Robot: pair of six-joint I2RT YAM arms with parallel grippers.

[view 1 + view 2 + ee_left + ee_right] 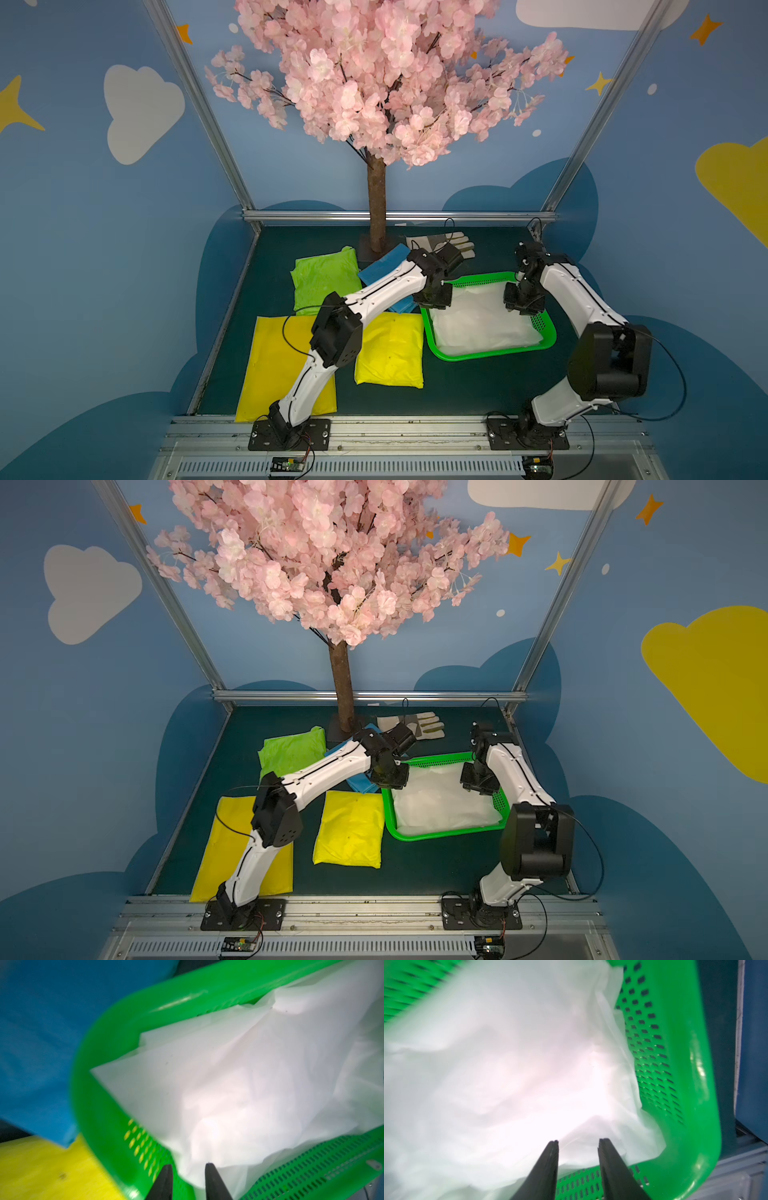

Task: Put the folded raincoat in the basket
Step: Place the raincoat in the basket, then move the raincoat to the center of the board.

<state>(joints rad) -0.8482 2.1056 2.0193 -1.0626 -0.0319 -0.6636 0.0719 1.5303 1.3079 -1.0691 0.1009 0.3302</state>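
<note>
The white folded raincoat (482, 328) (444, 806) lies inside the bright green basket (490, 355) (449, 835) at the right of the table. My left gripper (434, 303) (188, 1165) hangs over the basket's far left corner, and its jaws are open with nothing between them. Over the far right edge of the raincoat, my right gripper (523, 309) (578, 1140) is open too. In both wrist views the raincoat (239, 1084) (508, 1064) fills the basket (99, 1095) (691, 1084) just beyond the fingertips.
Left of the basket lie a puffy yellow folded raincoat (390, 351), a flat yellow one (274, 365), a lime green one (324, 282) and a blue one (382, 266). A grey glove (449, 245) and the tree trunk (377, 208) stand at the back.
</note>
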